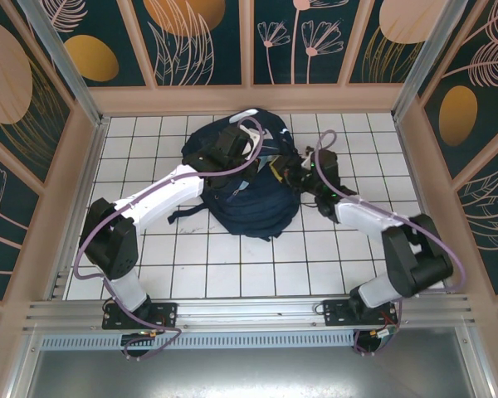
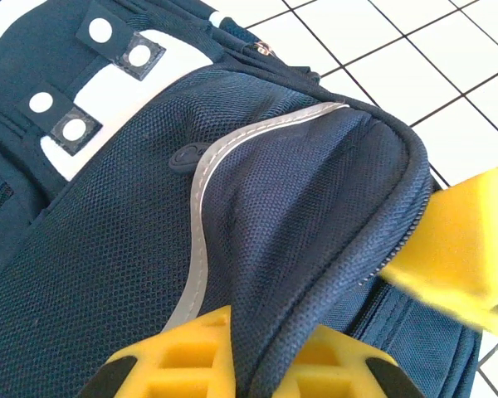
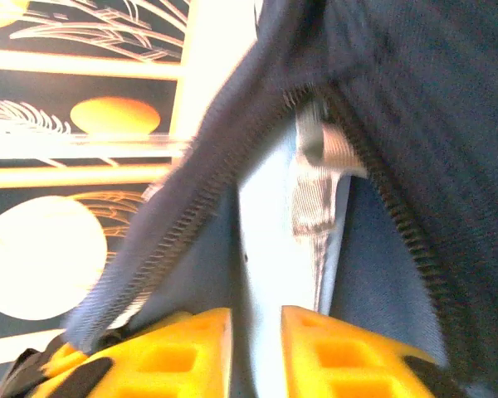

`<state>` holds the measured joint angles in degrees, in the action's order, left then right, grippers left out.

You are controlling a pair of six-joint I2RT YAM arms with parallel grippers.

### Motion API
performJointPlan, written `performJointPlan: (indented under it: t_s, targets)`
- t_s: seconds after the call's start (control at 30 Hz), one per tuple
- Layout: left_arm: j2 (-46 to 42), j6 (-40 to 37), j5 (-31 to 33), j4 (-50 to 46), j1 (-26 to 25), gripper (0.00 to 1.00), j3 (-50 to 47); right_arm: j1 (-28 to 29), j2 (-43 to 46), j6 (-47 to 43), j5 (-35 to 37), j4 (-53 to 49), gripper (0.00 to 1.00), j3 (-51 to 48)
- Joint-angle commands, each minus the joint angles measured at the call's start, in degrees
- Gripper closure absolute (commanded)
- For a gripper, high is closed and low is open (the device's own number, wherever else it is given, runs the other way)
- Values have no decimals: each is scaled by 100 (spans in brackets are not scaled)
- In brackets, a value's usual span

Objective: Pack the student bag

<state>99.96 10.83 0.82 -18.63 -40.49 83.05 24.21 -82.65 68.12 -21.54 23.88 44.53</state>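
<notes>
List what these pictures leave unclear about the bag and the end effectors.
- Student bag contents: right wrist view, blurred beyond the open zipper.
- Right end effector grip: right wrist view, blur hides whether lining is pinched.
- Yellow block: left wrist view, blurred and cut off by the right edge.

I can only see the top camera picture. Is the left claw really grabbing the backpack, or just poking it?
Observer: Grabbing. In the left wrist view the left gripper is shut on a fold of the student bag, right beside its grey stripe.
Operator: Is the zipper open where the other claw is?
Observer: Yes. The right wrist view shows the zipper teeth parted, with pale blue lining between them.
Operator: Is that claw pinching anything?
Observer: Can't tell. The right gripper has its fingers slightly apart, with lining between them.
</notes>
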Motion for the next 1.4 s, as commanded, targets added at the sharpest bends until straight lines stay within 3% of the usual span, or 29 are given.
performJointPlan:
  t_s: [0.0,0.27,0.4,0.43,0.57,0.67,0.8,0.93,1.13,1.27,1.37]
  targets:
    - [-213,147,-440,800,-83,100,200,-263,358,-743,523,-1431,67,173]
    - [-20,147,-436,712,-87,100,255,-827,-269,-1949,358,-2305,63,1154]
    - [-21,218,-514,716,-90,100,259,-853,-823,-2230,-152,-2356,76,1709]
    - [-12,228,-606,705,-90,96,272,-826,-867,-2248,-196,-2376,78,1772]
    - [-143,497,-574,636,-47,48,157,-807,-560,-2318,29,-2527,77,1654]
    - [-655,867,-643,822,153,29,-304,-805,-113,-2473,355,-2882,71,1517]
    - [-1280,1438,-697,1069,459,19,-1099,-661,378,-2703,660,-3436,62,1374]
    - [-1851,2081,-407,1084,733,17,-1952,15,741,-2871,1193,-4000,53,1271]
    - [-2601,2995,-315,1325,1329,16,-3252,1842,834,-2552,2272,-4644,47,1327]
    - [-2865,3378,-324,1609,1698,12,-3829,3041,266,-2102,3047,-4936,44,1692]
    - [-2936,3571,-435,1863,1898,12,-4131,3579,-379,-1946,3563,-5163,44,2197]
